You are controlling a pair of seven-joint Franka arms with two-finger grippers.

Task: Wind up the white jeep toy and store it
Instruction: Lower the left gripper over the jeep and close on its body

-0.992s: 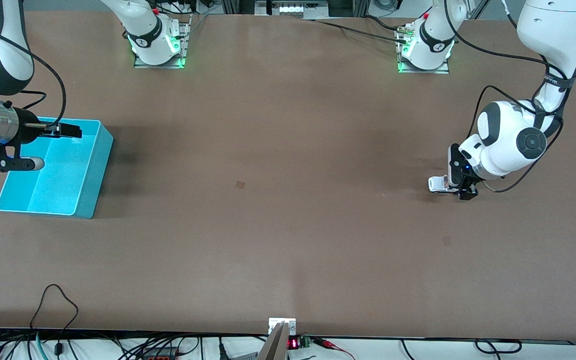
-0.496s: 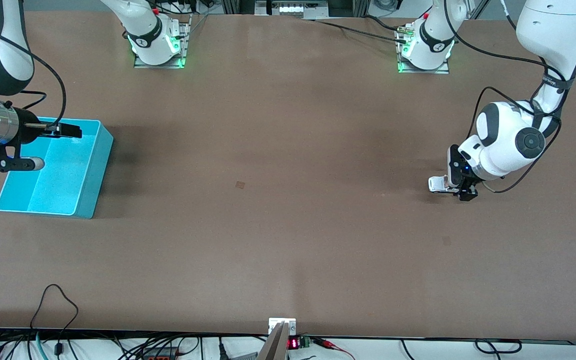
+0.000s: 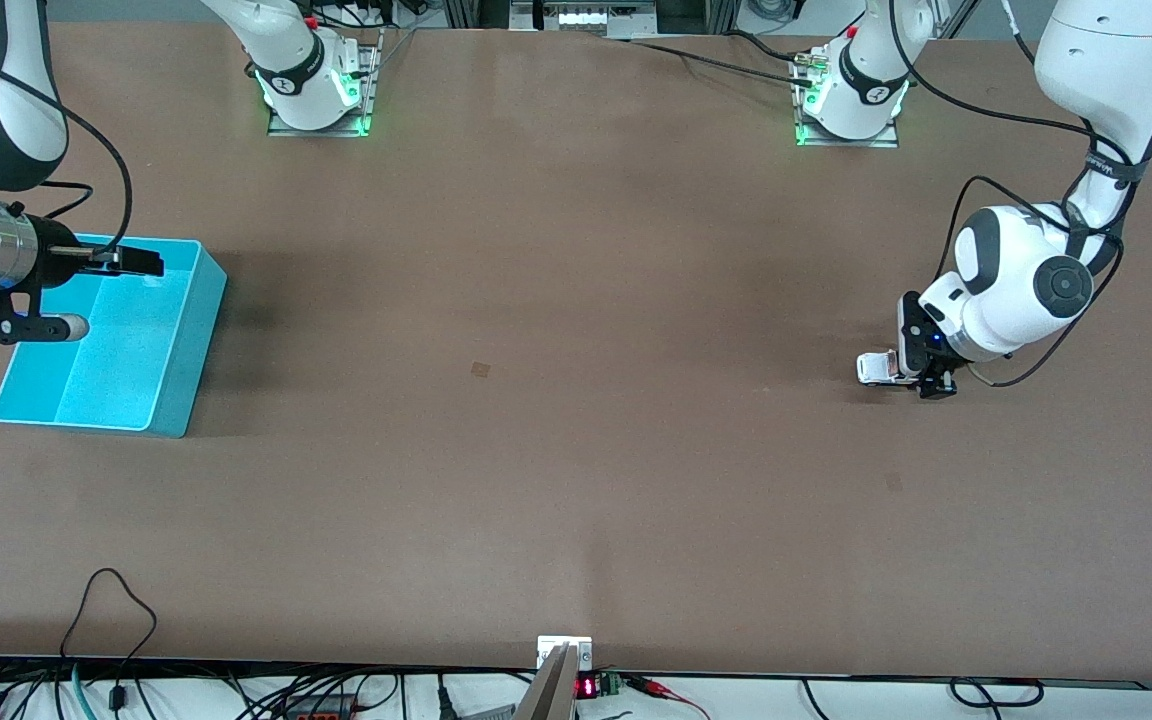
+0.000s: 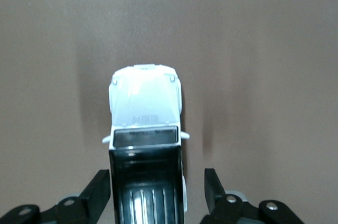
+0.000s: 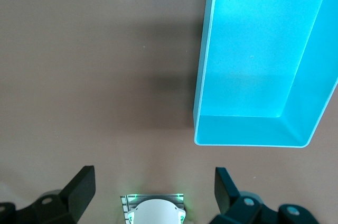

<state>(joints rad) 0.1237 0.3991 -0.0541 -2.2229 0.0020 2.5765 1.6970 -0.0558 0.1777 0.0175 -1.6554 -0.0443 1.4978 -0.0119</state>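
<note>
Fingers (image 4: pixel 100 192) of the left gripper (image 4: pixel 157 195) are spread wide on either side of the white jeep toy's (image 4: pixel 145 129) black rear with a bit of daylight each side, so it's straddling the car, not pinching it, and the jeep sits wheels-down on the table (image 3: pixel 576 450) toward the left arm's end, with lots of bare brown surface around it. Over at the right arm's end the right gripper (image 5: pixel 153 189) just waits with its fingers wide apart and empty, hanging over the turquoise bin (image 3: pixel 181 340), which sits close to the table's side edge.
</note>
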